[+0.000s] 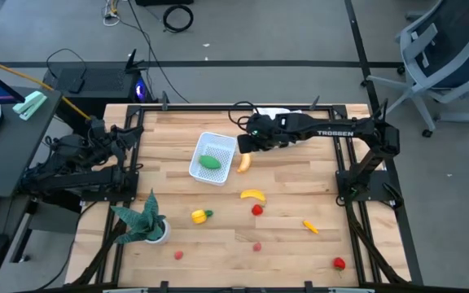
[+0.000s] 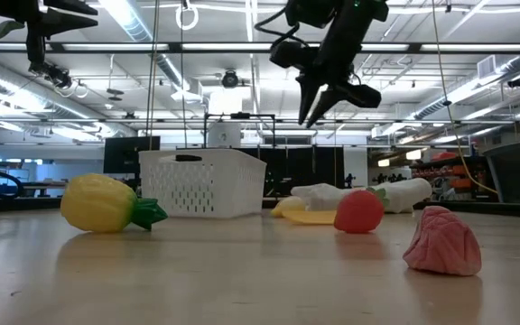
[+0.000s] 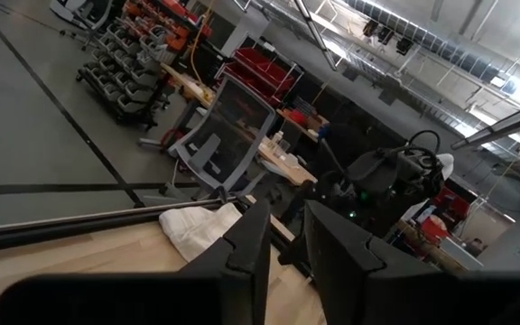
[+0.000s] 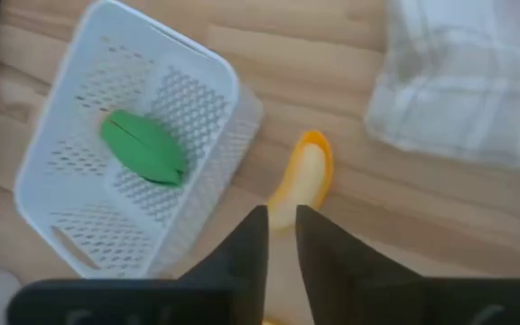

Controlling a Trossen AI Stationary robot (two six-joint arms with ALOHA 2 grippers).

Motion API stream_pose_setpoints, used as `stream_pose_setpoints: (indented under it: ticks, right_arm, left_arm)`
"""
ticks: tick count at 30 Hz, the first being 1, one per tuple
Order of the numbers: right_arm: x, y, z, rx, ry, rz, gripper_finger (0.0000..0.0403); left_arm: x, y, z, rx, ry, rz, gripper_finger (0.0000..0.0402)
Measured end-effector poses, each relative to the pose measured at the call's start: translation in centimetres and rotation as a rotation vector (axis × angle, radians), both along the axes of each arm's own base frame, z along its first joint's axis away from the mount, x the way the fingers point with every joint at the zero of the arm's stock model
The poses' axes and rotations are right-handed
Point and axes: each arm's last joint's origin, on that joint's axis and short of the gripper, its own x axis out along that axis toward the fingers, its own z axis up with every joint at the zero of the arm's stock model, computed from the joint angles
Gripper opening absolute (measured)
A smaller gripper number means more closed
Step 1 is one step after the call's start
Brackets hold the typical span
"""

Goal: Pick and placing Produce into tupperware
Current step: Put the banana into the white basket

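The counter [image 1: 300, 252] is pale wood planks inside a dark frame, standing on a grey floor with cables, a desk at one side and an office chair [image 1: 450, 49] at a far corner. Beyond it the room is a workshop with strip lights and racks. A potted plant [image 1: 143, 221] stands near the counter's front left; a checked cloth [image 4: 468, 81] lies at the back edge.

The white tupperware [image 1: 212, 158] sits near the counter's middle back, with a green piece [image 1: 210, 162] inside. The right pincer [image 4: 281, 236] hangs above the counter just beside the tupperware's right side, over a yellow-orange piece [image 4: 303, 179] lying against that wall; its fingers stand slightly apart and hold nothing. The banana [image 1: 253, 194], a yellow-green piece [image 1: 201, 216], red piece [image 1: 257, 210], orange piece [image 1: 310, 226] and pink pieces [image 1: 257, 246] lie scattered toward the front, well apart from it.

The left pincer [image 3: 283, 248] waits off the counter's left edge, fingers nearly together, empty.
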Motion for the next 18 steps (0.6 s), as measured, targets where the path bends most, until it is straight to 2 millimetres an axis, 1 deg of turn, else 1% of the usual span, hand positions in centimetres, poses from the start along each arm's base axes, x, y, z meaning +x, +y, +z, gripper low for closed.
stream_pose_setpoints:
  ticks: [4, 12, 15, 18]
  right_arm:
    - [-0.5, 0.0, -0.2, 0.014, 0.051, -0.008, 0.0109]
    - [-0.4, 0.1, -0.3, 0.001, 0.051, -0.045, 0.0165]
    - [0.0, 0.3, -1.0, -0.001, 0.059, -0.057, 0.018]
    - [1.1, 0.6, -2.6, 0.014, 0.081, -0.04, 0.0191]
  left_arm:
    - [0.0, 0.0, 0.0, 0.0, 0.001, 0.0, 0.0082]
    - [0.0, 0.0, 0.0, 0.0, 0.001, 0.0, 0.0076]
    - [0.0, 0.0, 0.0, 0.0, 0.001, 0.0, 0.0079]
    - [0.0, 0.0, 0.0, 0.0, 0.004, 0.0, 0.0082]
